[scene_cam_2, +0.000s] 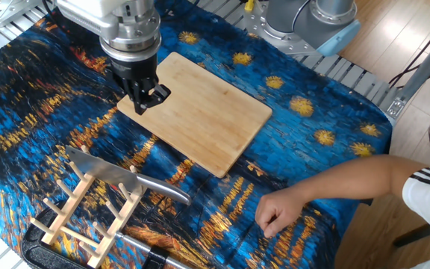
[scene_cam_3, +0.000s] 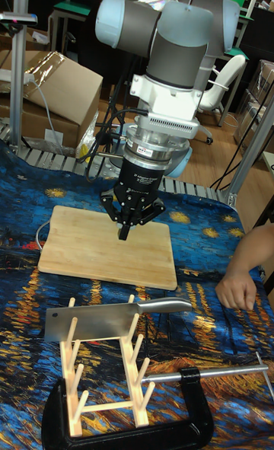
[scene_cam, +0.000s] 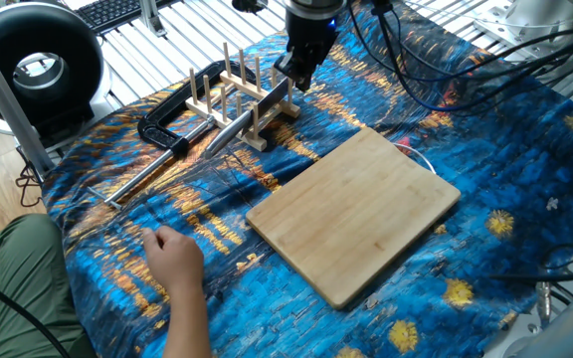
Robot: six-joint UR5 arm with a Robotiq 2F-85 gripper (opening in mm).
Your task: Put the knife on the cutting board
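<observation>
The knife [scene_cam_3: 85,321], an all-silver cleaver, rests across the dowels of a wooden peg rack [scene_cam_3: 106,378], its handle sticking out to the right. It also shows as knife [scene_cam_2: 103,173] and knife [scene_cam: 263,106]. The cutting board [scene_cam_3: 99,250], a light bamboo rectangle, lies flat on the blue cloth; cutting board [scene_cam: 356,214], cutting board [scene_cam_2: 215,112]. My gripper [scene_cam_3: 122,232] hangs in the air between rack and board, fingers together and holding nothing; gripper [scene_cam_2: 145,101], gripper [scene_cam: 297,79]. It touches neither knife nor board.
A black clamp [scene_cam_3: 129,423] with a long metal rod [scene_cam: 152,171] lies beside the rack. A person's hand [scene_cam_2: 281,211] rests on the cloth near the table edge; hand [scene_cam: 175,257]. Cables [scene_cam: 436,70] trail behind the arm.
</observation>
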